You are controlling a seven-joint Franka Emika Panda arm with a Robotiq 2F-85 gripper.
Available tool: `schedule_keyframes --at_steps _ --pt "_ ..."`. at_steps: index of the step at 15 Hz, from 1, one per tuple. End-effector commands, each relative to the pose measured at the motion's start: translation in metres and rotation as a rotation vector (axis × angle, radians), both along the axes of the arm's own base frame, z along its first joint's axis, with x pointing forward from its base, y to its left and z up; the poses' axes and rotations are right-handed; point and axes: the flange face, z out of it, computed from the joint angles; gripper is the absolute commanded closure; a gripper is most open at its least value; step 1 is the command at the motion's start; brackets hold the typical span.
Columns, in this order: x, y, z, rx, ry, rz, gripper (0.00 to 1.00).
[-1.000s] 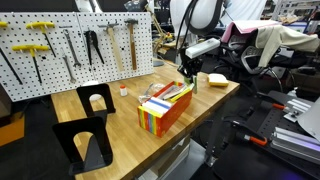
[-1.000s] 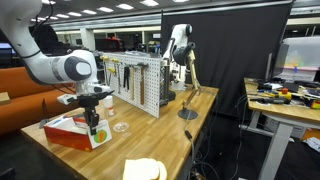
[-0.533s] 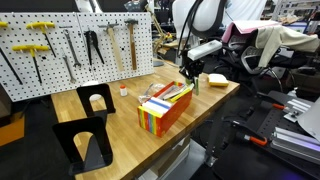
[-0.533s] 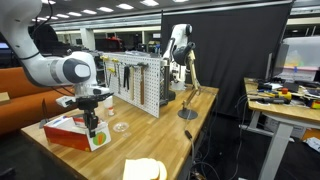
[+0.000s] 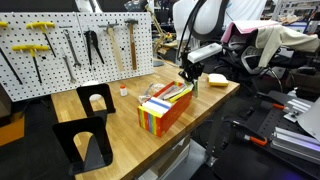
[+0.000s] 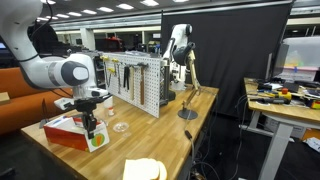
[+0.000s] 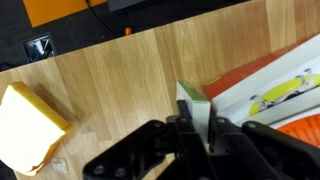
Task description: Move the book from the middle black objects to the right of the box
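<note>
Pincer (image 7: 197,125): black, matte fingers seen pressed together on the top edge of the book (image 7: 193,98). Book: thin, flat, green-edged with a white face, held upright. It is held just beside the end of the striped, multicoloured box (image 5: 163,112), over the smooth wood-grain tabletop (image 7: 120,80). A soft yellow block (image 7: 28,125) is noted nearby; bent black stands (image 5: 95,98) are well apart.

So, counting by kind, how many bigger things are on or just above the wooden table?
Black bent metal stands: 2
Multicoloured striped box: 1
Pale yellow block: 1
Thin green-and-white book, held in the gripper: 1
Total: 5
</note>
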Motion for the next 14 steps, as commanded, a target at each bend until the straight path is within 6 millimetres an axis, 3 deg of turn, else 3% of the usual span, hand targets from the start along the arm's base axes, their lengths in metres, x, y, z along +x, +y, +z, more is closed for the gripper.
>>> schedule_keyframes --at_steps 1,11,12,13,14 --pt "-0.0004 0.0019 -0.0023 0.029 -0.017 0.009 0.96" --pt "-0.0024 0.0033 -0.0048 0.029 -0.004 0.043 0.96" --pt "-0.0031 0.0035 -0.0054 0.026 -0.001 0.045 0.73" --pt "-0.0038 0.0034 -0.0058 0.026 0.001 0.046 0.6" --pt "-0.0046 0.0032 -0.0061 0.025 0.003 0.047 0.56"
